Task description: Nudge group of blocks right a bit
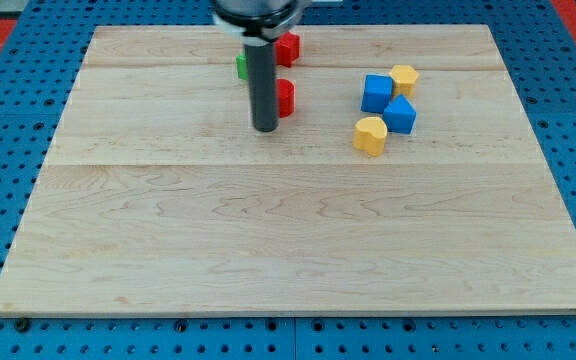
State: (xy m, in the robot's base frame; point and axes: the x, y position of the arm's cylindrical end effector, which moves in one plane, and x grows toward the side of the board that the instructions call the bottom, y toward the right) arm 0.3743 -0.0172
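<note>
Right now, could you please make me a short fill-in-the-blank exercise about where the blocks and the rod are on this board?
1. My tip rests just left of a ___ block.
2. A green block peeks out on the rod's ___ side in the view.
3. The cluster at the view's right holds two yellow blocks and two ___ ones.

Missing words: red; left; blue
</note>
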